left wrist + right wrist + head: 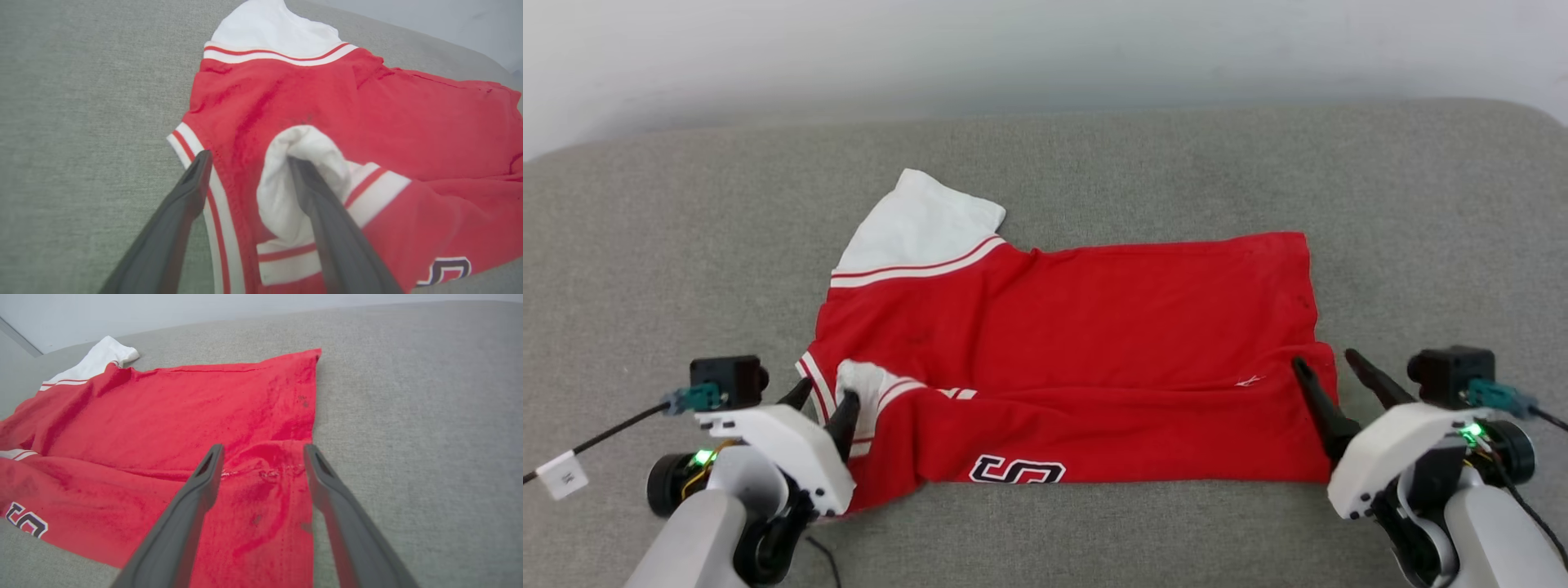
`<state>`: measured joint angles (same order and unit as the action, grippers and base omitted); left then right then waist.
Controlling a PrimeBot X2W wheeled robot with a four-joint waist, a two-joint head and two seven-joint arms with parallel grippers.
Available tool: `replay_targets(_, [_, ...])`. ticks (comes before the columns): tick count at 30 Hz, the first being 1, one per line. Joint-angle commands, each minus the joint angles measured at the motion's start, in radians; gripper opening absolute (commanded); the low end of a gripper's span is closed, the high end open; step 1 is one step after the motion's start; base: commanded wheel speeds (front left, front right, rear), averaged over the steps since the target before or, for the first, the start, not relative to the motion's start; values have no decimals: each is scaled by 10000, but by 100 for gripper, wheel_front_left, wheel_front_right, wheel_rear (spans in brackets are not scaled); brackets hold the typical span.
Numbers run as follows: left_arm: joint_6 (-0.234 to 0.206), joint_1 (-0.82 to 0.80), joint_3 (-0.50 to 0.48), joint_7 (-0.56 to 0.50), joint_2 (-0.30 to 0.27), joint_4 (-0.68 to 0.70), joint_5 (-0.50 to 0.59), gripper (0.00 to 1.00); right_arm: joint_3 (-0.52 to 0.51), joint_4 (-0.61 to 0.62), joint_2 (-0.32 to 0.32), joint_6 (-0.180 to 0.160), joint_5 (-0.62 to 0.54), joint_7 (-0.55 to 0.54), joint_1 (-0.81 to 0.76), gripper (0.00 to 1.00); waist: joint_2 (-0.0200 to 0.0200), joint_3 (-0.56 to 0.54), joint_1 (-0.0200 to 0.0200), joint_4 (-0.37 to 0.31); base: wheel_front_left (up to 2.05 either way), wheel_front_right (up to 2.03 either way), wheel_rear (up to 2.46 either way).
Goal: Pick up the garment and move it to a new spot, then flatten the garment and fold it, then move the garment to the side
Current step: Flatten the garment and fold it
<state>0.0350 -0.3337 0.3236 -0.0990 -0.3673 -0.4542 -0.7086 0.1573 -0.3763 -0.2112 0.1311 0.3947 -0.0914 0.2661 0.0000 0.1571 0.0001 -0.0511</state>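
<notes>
The garment (pixel 1078 327), a red T-shirt, lies spread sideways on the grey cushion, its near edge folded over so part of a dark letter print (pixel 1017 469) shows. One white sleeve (pixel 923 220) points away at the far left. A second white sleeve (pixel 286 179) is bunched at the near left. My left gripper (pixel 823 400) stands open over that corner (pixel 249 159), one finger against the bunched sleeve, the striped trim between the jaws. My right gripper (pixel 1325 359) stands open over the shirt's right hem corner (pixel 263 449), which lies loose between the fingers.
The grey upholstered surface (pixel 1421 245) extends well beyond the shirt on every side, up to a pale wall (pixel 1045 49) at the back. A dark cable with a white tag (pixel 561 475) trails off my left wrist.
</notes>
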Motion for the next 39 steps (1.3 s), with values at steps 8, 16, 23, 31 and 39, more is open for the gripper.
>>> replay_targets(8, [-633, 1094, -145, -888, -909, 1293, -30, 100, -529, 1343, 36, -6, -569, 1606, -1095, 100, 0, -810, -1, -90, 0, 0, 0])
replay_targets(16, [-1128, 2216, 136, -3986, -2161, 3580, -627, 100, -1080, 2690, 712, -6, -1001, 1359, -2089, 100, 0, -854, -1, -294, 0, 0, 0])
replay_targets(23, [-1490, 2765, 140, -5314, -2470, 4208, -1246, 100, -1129, 3421, 1056, -6, -1179, 1163, -2251, 100, 0, -306, -1, -608, 0, 0, 0])
replay_targets(31, [-1312, 2405, 244, -5293, -1859, 3174, -1673, 100, -1205, 3819, 1243, -6, -1308, 1130, -2096, 100, 0, 295, -1, -816, 0, 0, 0])
replay_targets(39, [-827, 2328, 494, -5045, -1274, 2306, -1901, 0, -1392, 4065, 1084, -6, -1461, 958, -2206, 100, 0, 195, -1, -809, 0, 0, 0])
